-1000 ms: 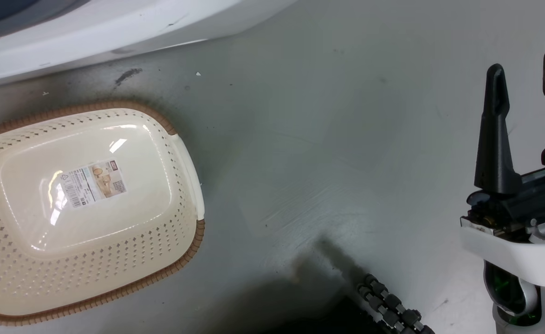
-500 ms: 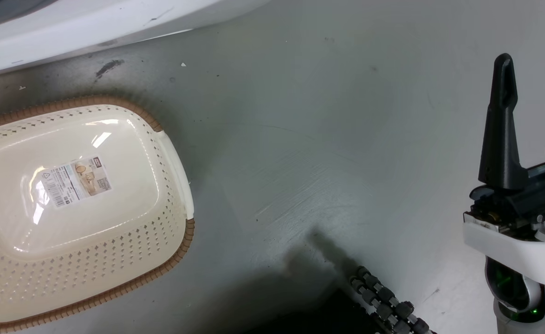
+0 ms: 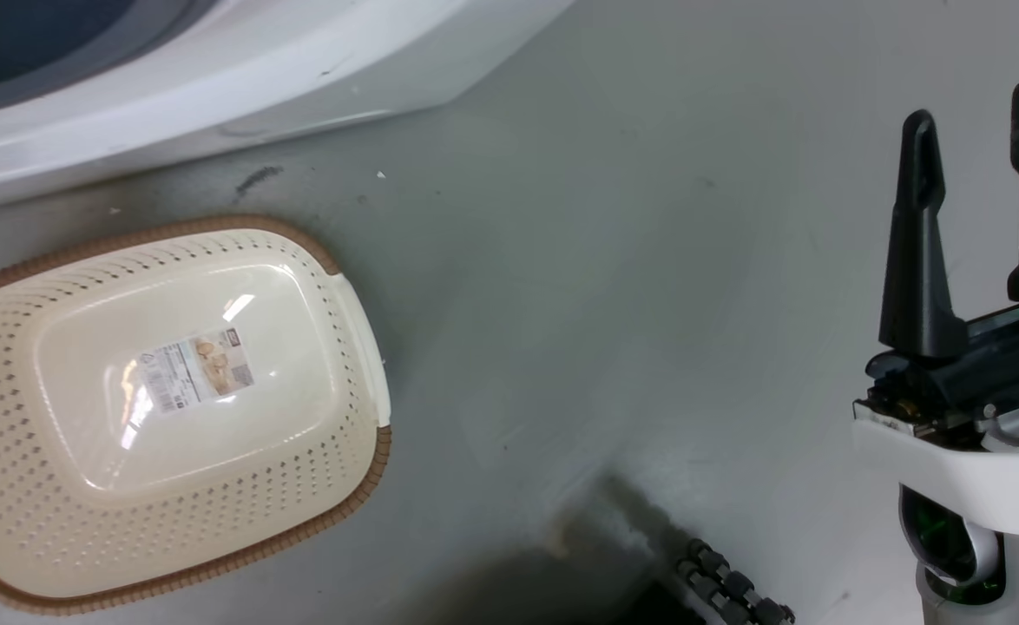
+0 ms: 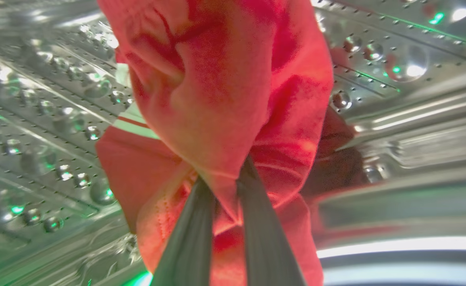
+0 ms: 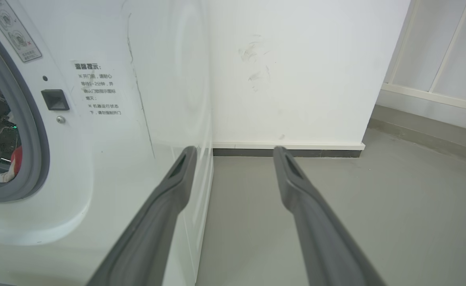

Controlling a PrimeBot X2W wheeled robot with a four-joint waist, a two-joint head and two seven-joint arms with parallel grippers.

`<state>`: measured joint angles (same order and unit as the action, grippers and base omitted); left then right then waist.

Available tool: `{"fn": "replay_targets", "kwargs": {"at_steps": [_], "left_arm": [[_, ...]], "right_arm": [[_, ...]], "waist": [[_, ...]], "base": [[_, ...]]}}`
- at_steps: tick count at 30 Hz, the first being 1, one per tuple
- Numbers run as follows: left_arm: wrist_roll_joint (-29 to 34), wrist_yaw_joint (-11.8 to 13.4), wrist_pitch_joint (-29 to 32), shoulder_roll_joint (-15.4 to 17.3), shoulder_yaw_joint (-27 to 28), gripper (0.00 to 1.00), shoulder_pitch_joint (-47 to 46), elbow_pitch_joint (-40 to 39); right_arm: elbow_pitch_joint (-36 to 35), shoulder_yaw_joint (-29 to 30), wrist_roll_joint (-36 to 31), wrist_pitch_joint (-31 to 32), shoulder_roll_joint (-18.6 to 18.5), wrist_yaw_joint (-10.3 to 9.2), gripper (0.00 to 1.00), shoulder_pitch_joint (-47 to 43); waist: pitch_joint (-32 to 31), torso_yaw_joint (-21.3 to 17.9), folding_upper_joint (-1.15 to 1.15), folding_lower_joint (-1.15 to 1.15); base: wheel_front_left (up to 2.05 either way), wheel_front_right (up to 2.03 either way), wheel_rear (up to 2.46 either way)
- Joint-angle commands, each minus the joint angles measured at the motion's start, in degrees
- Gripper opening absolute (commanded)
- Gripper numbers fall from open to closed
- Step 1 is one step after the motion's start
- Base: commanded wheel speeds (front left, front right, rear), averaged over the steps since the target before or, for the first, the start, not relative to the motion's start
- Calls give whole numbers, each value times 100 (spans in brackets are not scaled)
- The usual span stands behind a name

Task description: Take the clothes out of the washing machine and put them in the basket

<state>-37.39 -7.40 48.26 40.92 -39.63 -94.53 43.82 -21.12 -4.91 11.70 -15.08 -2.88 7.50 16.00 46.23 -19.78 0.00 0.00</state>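
The left gripper (image 4: 224,171) is inside the washing machine (image 3: 214,78), its two dark fingers pinched shut on a fold of the clothes (image 4: 217,99), a soft, crumpled bright-red garment with a strip of white trim, bunched against the perforated steel drum (image 4: 38,119). The pinch takes only a narrow ridge of limp cloth, so the fabric could probably slide out between the smooth fingers on the pull. The loose bulk below the fingers could also drag on the drum's raised ribs or catch on the grey rubber seal (image 5: 34,159) at the mouth. The right gripper (image 3: 972,104) hangs spread wide and holding nothing over the right side of the grey floor (image 3: 605,304). The basket (image 3: 371,469), glossy cream plastic pierced with small diamond holes under a ribbed brown rim, sits on the floor just beside the machine's front edge, with no clothes in it. It looks light, and a trailing garment might nudge it or drape over its rim.
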Motion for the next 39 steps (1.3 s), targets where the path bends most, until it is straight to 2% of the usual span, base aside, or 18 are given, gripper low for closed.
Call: {"fn": "replay_targets", "kwargs": {"at_steps": [1,11,25,31,39], "left_arm": [[-99,-2,-105,25,-94,0,145,-43],[-835,-2,-1103,83,-666,0,1118,-223],[-1304,54,-2496,86,-777,0,2472,-829],[-1350,330,-3083,152,-722,0,3149,-1476],[-1367,952,-3566,405,-698,0,4126,-2712]], "right_arm": [[21,-4,-47,-14,1,-2,100,-86],[187,-87,-298,-14,0,-2,100,-400],[358,-151,-584,-14,0,-2,100,-920],[431,-203,-670,-13,0,-2,100,-1170],[534,-204,-841,-14,0,-2,100,-1534]], "waist": [[-181,109,0,0],[-953,351,0,0],[-1975,624,0,0],[-2421,751,0,0],[-2982,928,0,0]], "base": [[0,0,0],[0,0,0],[0,0,0],[0,0,0],[0,0,0]]}}
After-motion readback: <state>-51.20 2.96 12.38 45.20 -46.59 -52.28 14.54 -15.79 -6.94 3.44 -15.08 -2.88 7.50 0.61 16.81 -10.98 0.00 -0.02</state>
